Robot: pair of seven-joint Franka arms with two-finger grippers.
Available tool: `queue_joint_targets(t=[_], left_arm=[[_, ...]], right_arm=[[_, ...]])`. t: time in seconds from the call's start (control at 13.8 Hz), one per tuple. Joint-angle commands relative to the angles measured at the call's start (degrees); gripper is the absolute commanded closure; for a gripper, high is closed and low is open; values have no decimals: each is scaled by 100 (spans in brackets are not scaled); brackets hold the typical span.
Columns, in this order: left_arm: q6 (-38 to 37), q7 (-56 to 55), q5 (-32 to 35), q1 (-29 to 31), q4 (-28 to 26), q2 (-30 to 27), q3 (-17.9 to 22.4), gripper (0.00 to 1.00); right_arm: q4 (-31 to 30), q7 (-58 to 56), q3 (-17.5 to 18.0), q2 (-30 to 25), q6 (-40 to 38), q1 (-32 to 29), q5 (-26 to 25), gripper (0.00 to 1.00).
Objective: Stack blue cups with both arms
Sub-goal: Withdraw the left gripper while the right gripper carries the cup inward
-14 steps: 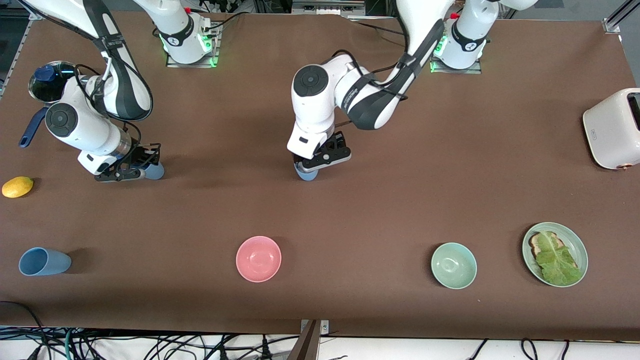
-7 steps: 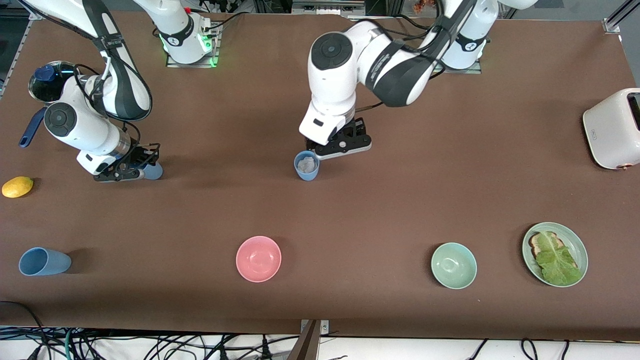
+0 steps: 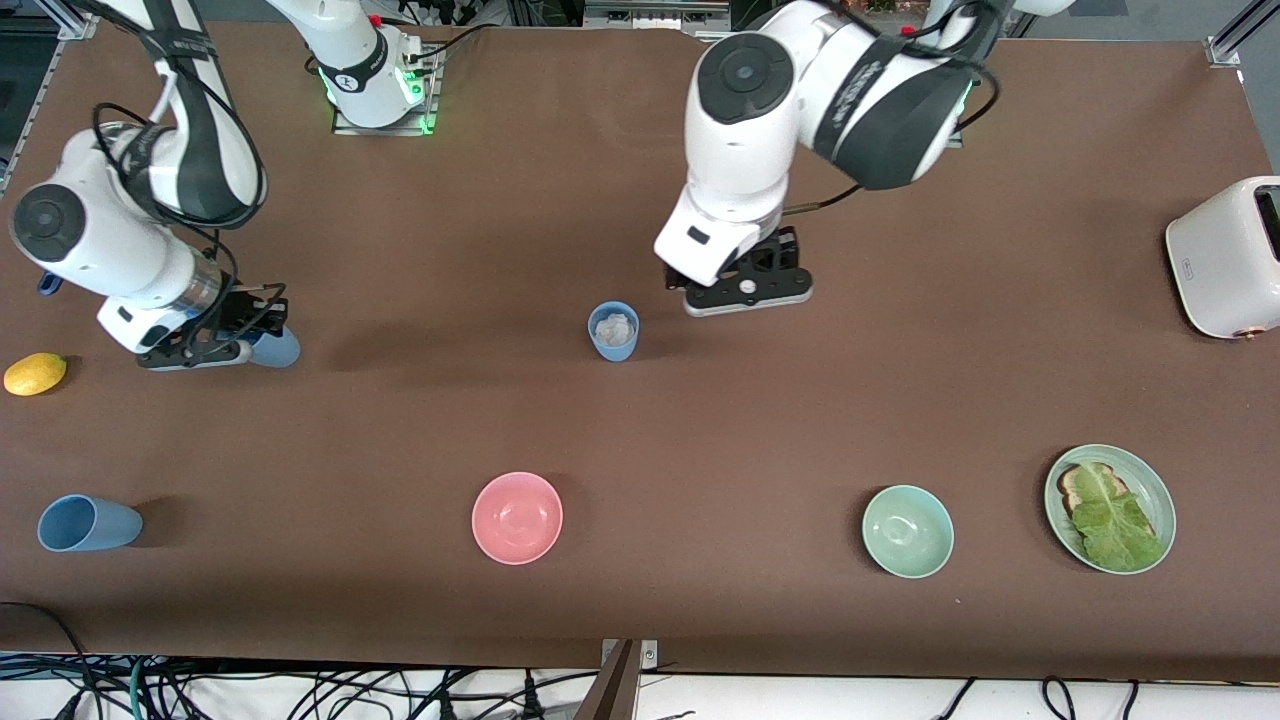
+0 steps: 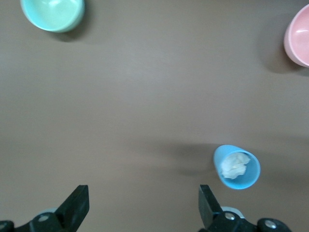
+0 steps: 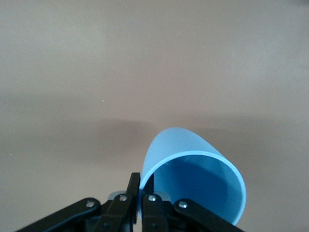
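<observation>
Blue cups: we see three. One cup (image 3: 613, 331) stands upright mid-table with a crumpled whitish wad inside (image 4: 235, 166). The left gripper (image 3: 748, 292) hangs over the table beside it, toward the left arm's end, fingers (image 4: 77, 205) spread wide, holding nothing. The right gripper (image 3: 190, 348) is pinched shut on the rim of a second cup (image 3: 272, 349), wall between its fingertips (image 5: 140, 191), cup tilted, toward the right arm's end near the lemon (image 3: 35, 374). A third cup (image 3: 88, 523) stands upright by the table's corner at the right arm's end, near the front-camera edge.
</observation>
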Motion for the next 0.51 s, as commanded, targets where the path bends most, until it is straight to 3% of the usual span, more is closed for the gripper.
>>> queue_joint_targets(t=[0.0, 0.44], left_arm=[[-653, 645, -112, 220, 468, -22, -17, 0], [-989, 1910, -130, 958, 504, -443, 0, 0]], right_arm=[[533, 210, 253, 16, -642, -5, 21, 100], [1262, 1632, 271, 33, -1451, 1083, 48, 100]])
